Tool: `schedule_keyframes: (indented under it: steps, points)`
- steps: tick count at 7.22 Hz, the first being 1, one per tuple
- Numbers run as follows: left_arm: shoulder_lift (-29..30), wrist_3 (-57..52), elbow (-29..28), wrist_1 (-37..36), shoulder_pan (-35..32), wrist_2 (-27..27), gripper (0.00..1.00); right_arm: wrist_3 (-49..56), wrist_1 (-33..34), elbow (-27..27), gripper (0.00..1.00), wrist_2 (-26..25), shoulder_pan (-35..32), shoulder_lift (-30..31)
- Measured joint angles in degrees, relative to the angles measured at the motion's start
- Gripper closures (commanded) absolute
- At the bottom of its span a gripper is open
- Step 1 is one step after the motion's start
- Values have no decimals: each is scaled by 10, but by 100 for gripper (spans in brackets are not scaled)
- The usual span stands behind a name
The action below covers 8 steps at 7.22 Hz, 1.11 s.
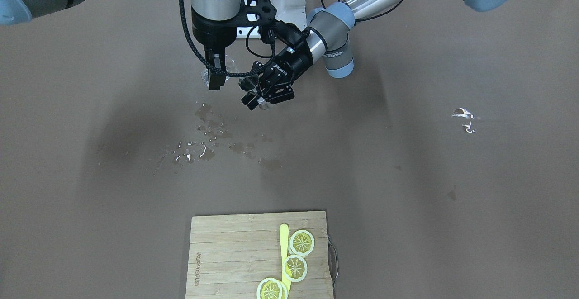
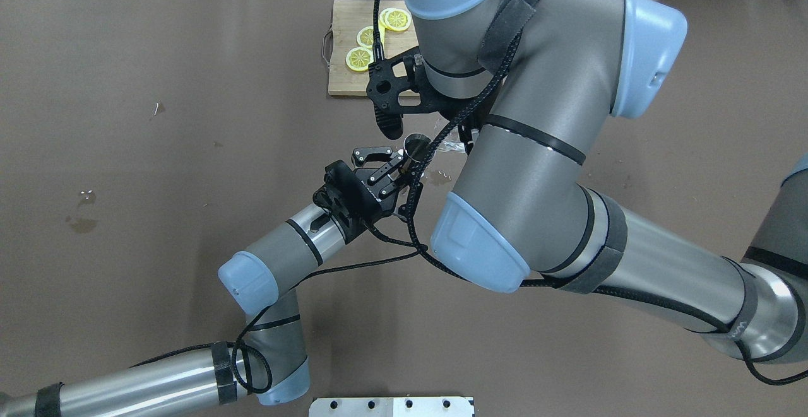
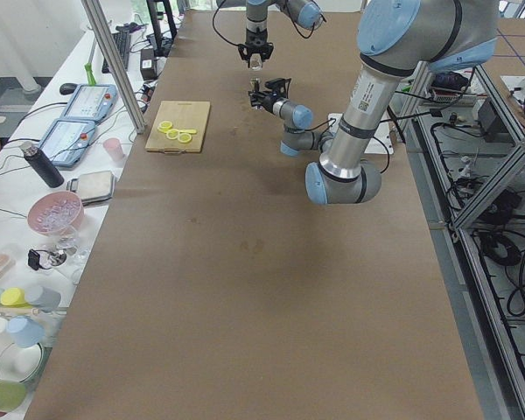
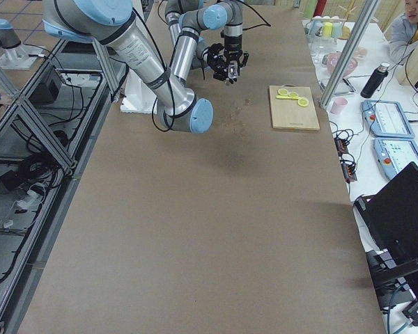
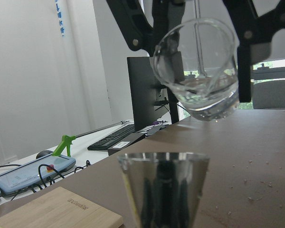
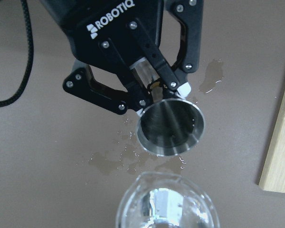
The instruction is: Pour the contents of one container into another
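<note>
My right gripper (image 1: 216, 76) points straight down and is shut on a clear glass (image 1: 230, 66) held in the air. In the left wrist view the glass (image 5: 197, 71) is tilted, with a little water in its bottom. Just below and beside it is a shiny metal cup (image 1: 249, 83), mouth up. My left gripper (image 1: 258, 101) is shut on the cup near its base. The right wrist view looks down past the glass (image 6: 166, 206) into the metal cup (image 6: 171, 126), with the left gripper (image 6: 156, 91) behind it. In the overhead view the right arm hides the glass; the metal cup (image 2: 416, 146) shows.
Water spills (image 1: 208, 131) spot the brown table under and in front of the grippers. A wooden cutting board (image 1: 226, 253) with lemon slices (image 1: 301, 243) and a yellow knife lies at the table's far edge from the robot. Small shiny puddles of water lie on the robot's left.
</note>
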<state>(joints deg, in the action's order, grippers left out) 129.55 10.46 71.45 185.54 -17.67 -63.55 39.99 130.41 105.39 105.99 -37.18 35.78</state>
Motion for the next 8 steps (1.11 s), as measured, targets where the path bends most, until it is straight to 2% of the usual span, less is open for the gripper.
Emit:
schedule_keyframes:
  steps: [8]
  points:
    - [0, 0, 0, 0, 0, 0, 100, -1, 37, -41, 100, -14, 7, -33]
